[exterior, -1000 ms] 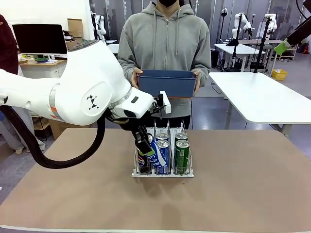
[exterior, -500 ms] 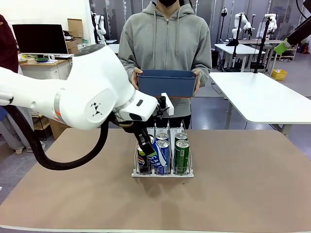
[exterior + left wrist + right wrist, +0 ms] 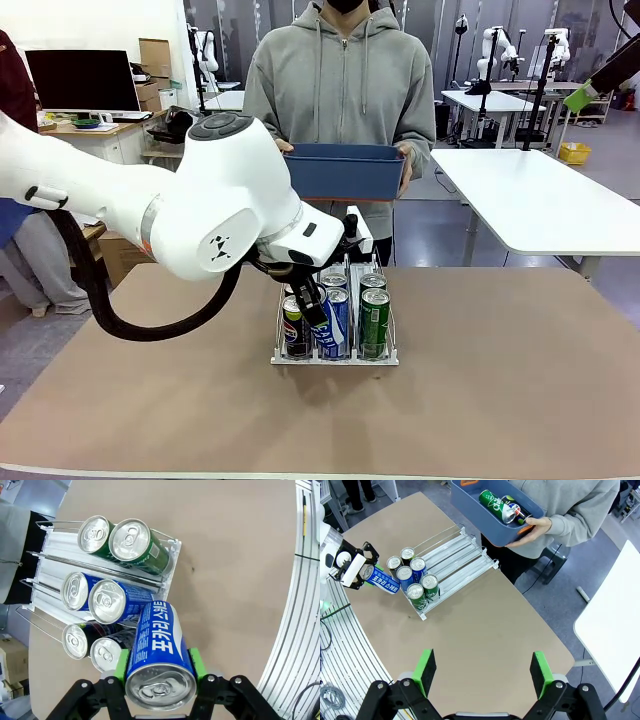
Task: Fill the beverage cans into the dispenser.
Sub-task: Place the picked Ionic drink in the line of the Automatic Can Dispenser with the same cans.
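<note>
Can [image 3: 159,650], tilted, pinched in our left gripper [image 3: 159,666], hangs over the front of the dispenser [image 3: 172,562]. We'd square it upright, aim in front of the seated cans [image 3: 107,600], release low. Right gripper [image 3: 482,672] spread, empty.

The front cam sits on the robot's edge of the table [image 3: 500,400] and looks straight across the dispenser [image 3: 336,360] at the person [image 3: 340,100] standing behind it. The left wrist cam hangs really close above the dispenser's front end, staring down on the cans [image 3: 129,540]. The right wrist cam is way higher and well off to the dispenser's side, tilted down. All three views share the dispenser.
</note>
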Robot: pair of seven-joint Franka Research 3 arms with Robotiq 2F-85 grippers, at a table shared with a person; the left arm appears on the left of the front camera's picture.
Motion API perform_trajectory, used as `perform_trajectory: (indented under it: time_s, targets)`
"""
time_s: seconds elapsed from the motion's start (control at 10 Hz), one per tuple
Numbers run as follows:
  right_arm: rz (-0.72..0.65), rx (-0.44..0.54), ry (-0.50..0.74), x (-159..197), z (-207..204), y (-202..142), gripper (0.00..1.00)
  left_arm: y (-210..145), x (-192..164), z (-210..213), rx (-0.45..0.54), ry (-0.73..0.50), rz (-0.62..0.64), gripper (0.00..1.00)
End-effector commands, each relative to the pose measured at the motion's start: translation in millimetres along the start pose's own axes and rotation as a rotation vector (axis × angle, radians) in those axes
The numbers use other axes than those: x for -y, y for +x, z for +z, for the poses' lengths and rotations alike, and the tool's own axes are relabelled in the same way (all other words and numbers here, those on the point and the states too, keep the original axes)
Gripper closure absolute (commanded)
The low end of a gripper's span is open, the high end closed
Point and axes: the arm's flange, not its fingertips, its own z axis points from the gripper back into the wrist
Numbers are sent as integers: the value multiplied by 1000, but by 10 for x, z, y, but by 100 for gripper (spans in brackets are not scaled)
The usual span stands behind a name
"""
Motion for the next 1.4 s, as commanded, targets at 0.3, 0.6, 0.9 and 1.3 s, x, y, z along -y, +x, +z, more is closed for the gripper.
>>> perform_trajectory:
  time_s: [0.3,0.6,0.9,1.3]
  targets:
    - [0,-1,0,1,-6,-2,0,194,-165,-98,-6,42,19,43]
    - [0,-1,0,1,-6,-2,0,276,-195,-164,-18,25,13,43]
    - [0,-1,0,1,-6,-2,0,350,-270,-228,-27,56,18,43]
    - [0,-1,0,1,-6,-2,0,443,-402,-393,-61,98,32,43]
